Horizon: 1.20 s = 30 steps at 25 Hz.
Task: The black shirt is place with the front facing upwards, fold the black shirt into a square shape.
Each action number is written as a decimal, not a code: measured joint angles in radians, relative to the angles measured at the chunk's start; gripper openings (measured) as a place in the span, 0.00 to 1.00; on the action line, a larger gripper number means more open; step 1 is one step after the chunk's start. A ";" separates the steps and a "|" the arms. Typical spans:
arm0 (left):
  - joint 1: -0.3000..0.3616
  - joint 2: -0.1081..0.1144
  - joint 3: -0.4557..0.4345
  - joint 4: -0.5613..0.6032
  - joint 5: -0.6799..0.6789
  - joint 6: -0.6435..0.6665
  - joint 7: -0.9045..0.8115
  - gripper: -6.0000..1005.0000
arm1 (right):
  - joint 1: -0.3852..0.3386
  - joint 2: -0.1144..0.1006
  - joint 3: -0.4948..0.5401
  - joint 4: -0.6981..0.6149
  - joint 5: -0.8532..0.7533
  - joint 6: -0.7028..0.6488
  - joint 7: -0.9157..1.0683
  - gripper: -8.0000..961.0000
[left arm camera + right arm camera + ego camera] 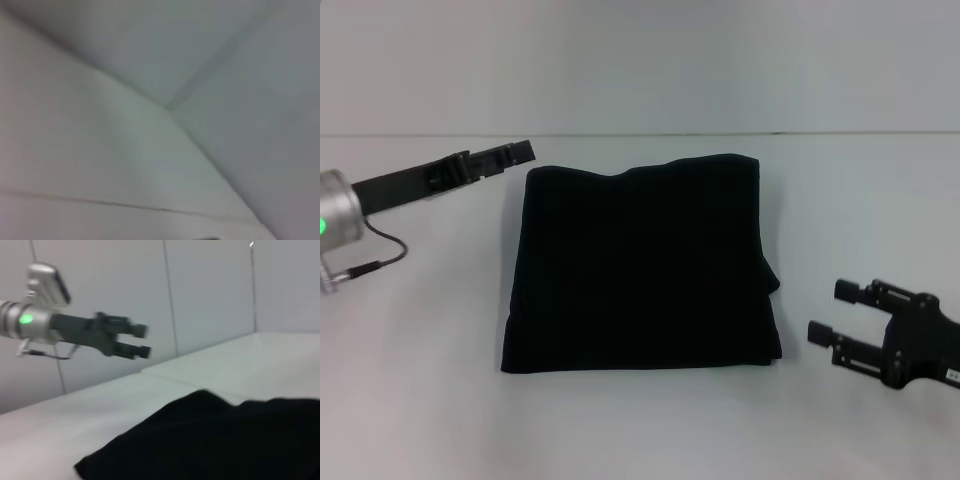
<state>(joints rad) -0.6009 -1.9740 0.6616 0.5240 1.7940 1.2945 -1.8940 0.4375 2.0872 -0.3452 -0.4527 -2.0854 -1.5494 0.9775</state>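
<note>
Lying folded square, black shirt [640, 270]; left gripper [520, 153], right gripper [832, 312] apart (both agape)

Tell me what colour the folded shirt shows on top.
Plain black; no lettering shows on the folded black shirt, clearest in the head view.

Black two-fingered tools [525, 152], silver wrist [335, 222] with green light.

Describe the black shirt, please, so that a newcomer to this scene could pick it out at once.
On the white table, midway between the two arms, lies the black shirt, folded into a rough square. The left claw is beyond its far left corner and the right claw beside its near right edge, both apart from it. It is the only dark cloth there.
</note>
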 joint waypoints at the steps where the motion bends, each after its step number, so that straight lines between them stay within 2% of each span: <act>1: 0.009 0.003 0.002 0.020 0.003 0.033 0.037 0.59 | 0.002 0.000 0.003 0.000 0.011 0.000 -0.003 0.78; 3: 0.048 -0.006 0.007 0.100 0.021 0.126 0.153 0.63 | 0.006 0.000 0.006 0.000 0.033 0.002 -0.011 0.78; 5: 0.092 -0.033 0.013 0.189 0.046 0.183 0.246 0.67 | 0.012 0.000 0.007 0.000 0.050 0.004 -0.025 0.78; 7: 0.130 -0.060 0.018 0.255 0.074 0.220 0.328 0.76 | 0.018 0.002 0.006 0.000 0.057 0.014 -0.039 0.78; 10: 0.162 -0.079 0.020 0.277 0.104 0.254 0.424 0.90 | 0.029 0.006 -0.001 0.013 0.056 0.051 -0.059 0.78; 11: 0.185 -0.091 0.020 0.272 0.123 0.276 0.488 0.91 | 0.032 0.006 -0.003 0.022 0.054 0.061 -0.069 0.78; 12: 0.185 -0.091 0.020 0.272 0.123 0.276 0.488 0.92 | 0.034 0.006 -0.006 0.036 0.052 0.075 -0.084 0.78; 13: 0.213 -0.101 0.020 0.263 0.146 0.277 0.509 0.93 | 0.034 0.006 -0.011 0.047 0.051 0.088 -0.100 0.78; 20: 0.243 -0.100 0.010 0.182 0.185 0.216 0.555 0.93 | 0.021 0.006 -0.054 0.094 0.050 0.210 -0.173 0.78; 30: 0.234 -0.099 0.010 0.165 0.195 0.196 0.565 0.93 | 0.020 0.005 -0.057 0.095 0.050 0.209 -0.175 0.78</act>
<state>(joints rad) -0.3670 -2.0730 0.6716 0.6887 1.9888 1.4906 -1.3291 0.4571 2.0921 -0.4020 -0.3574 -2.0356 -1.3399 0.8022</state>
